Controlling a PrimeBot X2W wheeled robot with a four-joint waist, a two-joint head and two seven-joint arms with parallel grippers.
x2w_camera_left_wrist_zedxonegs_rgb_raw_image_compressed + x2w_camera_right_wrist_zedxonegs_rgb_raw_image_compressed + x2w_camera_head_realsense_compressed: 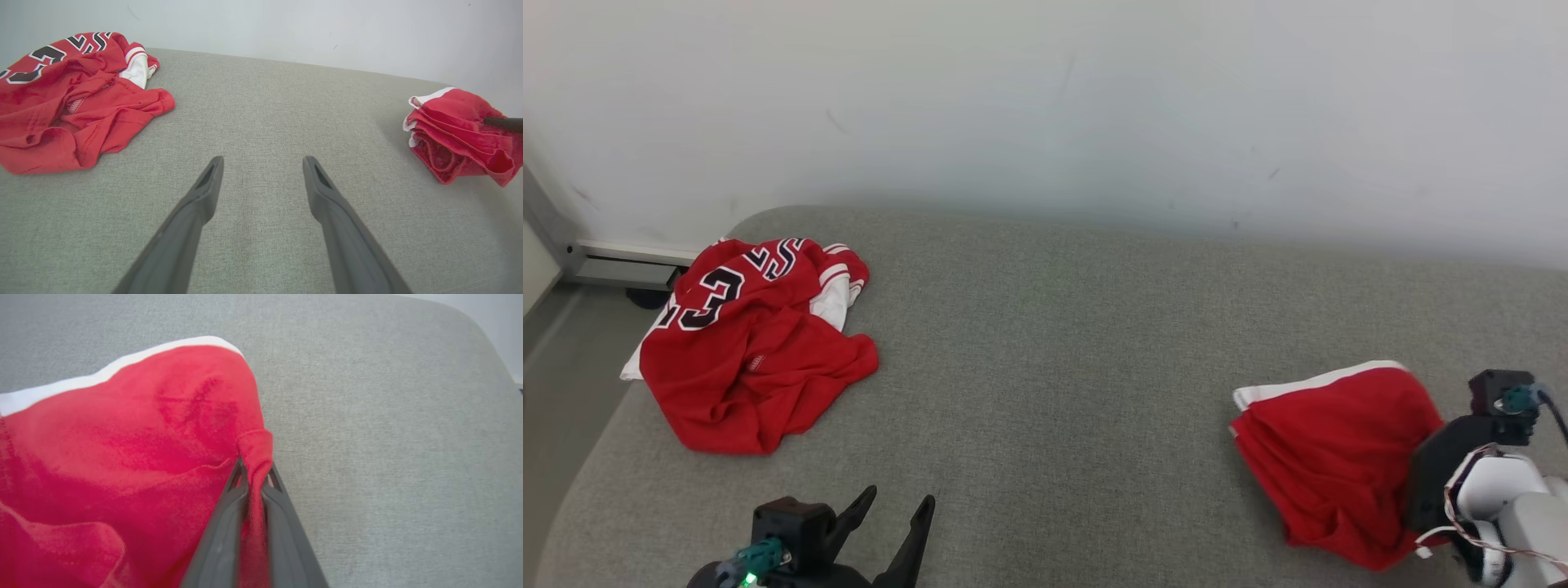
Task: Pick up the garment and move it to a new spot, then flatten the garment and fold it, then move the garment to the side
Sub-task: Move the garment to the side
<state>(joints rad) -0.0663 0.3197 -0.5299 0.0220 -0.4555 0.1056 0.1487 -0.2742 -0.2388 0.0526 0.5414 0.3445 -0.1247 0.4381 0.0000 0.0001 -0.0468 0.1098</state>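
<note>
A crumpled red jersey (756, 351) lies on the grey cushion (1054, 367) below a white wall (1045, 98).

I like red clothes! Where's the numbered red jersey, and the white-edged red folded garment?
numbered red cloth jersey (760, 376), head view, its plain middle.
white-edged red folded garment (1331, 441), head view, its red middle.

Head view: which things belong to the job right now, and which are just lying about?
In the job:
- red white-trimmed garment, pinched at a fold by the right gripper
- grey padded surface it lies on

Lying about:
- crumpled red numbered jersey, far left
- left gripper, open, holding nothing
</note>
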